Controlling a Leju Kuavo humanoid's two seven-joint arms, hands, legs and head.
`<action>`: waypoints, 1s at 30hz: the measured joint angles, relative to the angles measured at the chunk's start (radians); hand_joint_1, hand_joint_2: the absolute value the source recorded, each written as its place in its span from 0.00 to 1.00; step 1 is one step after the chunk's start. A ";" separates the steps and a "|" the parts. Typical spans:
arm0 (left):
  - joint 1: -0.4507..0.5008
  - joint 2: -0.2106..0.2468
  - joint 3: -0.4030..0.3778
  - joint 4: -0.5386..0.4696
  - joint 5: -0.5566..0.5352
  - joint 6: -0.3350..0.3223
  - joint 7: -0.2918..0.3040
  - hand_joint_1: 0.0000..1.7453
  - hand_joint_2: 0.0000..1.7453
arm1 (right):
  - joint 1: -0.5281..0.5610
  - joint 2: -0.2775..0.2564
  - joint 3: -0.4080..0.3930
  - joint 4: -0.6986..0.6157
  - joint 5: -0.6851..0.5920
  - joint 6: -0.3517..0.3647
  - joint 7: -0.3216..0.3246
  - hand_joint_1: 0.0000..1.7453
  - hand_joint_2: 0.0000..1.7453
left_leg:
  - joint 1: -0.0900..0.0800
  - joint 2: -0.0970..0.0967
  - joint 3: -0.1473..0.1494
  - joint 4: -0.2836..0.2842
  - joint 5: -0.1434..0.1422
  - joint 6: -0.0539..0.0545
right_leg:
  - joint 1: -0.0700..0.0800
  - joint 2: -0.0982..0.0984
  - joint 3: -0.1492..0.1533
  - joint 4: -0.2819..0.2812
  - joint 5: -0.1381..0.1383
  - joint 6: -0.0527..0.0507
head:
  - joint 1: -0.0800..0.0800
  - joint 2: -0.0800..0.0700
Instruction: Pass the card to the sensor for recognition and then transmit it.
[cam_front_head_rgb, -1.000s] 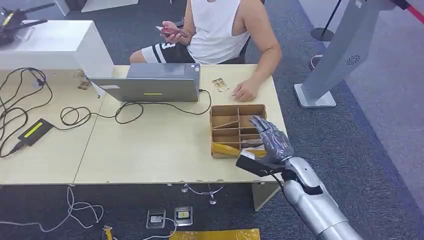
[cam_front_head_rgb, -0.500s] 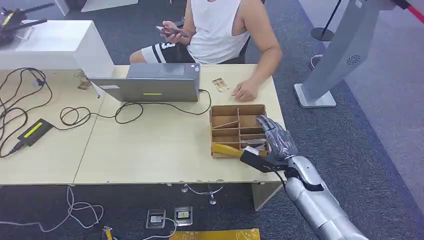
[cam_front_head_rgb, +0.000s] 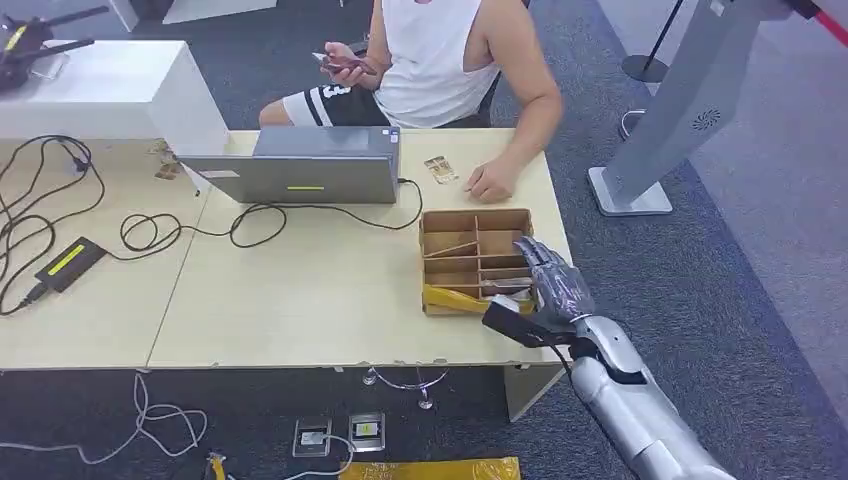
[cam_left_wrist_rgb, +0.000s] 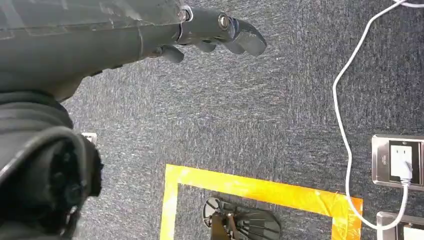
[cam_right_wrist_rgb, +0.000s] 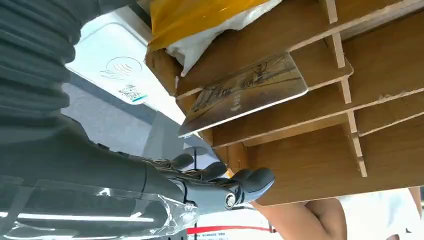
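Note:
A wooden divided box (cam_front_head_rgb: 475, 245) stands near the table's right end. In the right wrist view a printed card (cam_right_wrist_rgb: 245, 92) leans on edge in one of the compartments of the box (cam_right_wrist_rgb: 390, 55). A white pad with a contactless mark (cam_right_wrist_rgb: 115, 70) lies close beside the box. My right hand (cam_front_head_rgb: 552, 280) hovers at the box's near right corner; its fingers (cam_right_wrist_rgb: 220, 185) are spread, apart from the card and holding nothing. My left hand (cam_left_wrist_rgb: 215, 30) hangs over the carpet with loosely extended fingers, holding nothing.
A yellow bag (cam_front_head_rgb: 450, 298) lies along the box's near side. A grey laptop (cam_front_head_rgb: 300, 165), cables and a black adapter (cam_front_head_rgb: 68, 260) are on the table (cam_front_head_rgb: 300, 310). A seated person holds a phone and rests a hand (cam_front_head_rgb: 490, 183) by a small card (cam_front_head_rgb: 440, 168).
My right hand has shifted slightly right and toward the table's near edge, settling lower beside the box. The person and the table items stay put.

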 joint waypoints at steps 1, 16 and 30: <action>0.000 0.000 0.000 0.000 0.000 0.000 0.001 0.00 0.00 | 0.000 0.000 0.000 0.000 -0.005 -0.002 -0.001 0.00 1.00 | 0.000 0.000 0.000 0.000 0.000 0.000 | 0.000 0.000 0.000 0.000 0.000 0.000 | 0.000 0.000; -0.004 0.000 -0.010 0.000 -0.002 -0.001 0.010 0.00 0.00 | -0.001 0.005 0.000 0.000 -0.023 -0.040 -0.019 0.00 1.00 | 0.000 0.000 0.000 0.000 0.000 0.000 | 0.000 0.000 0.000 0.000 0.000 0.000 | 0.000 0.000; -0.004 -0.001 -0.018 0.000 -0.003 0.000 0.010 0.00 0.00 | -0.002 0.005 -0.001 0.000 -0.026 -0.039 -0.021 0.81 1.00 | 0.000 0.000 0.000 0.000 0.000 0.000 | 0.000 0.000 0.000 0.000 0.000 0.000 | 0.000 0.000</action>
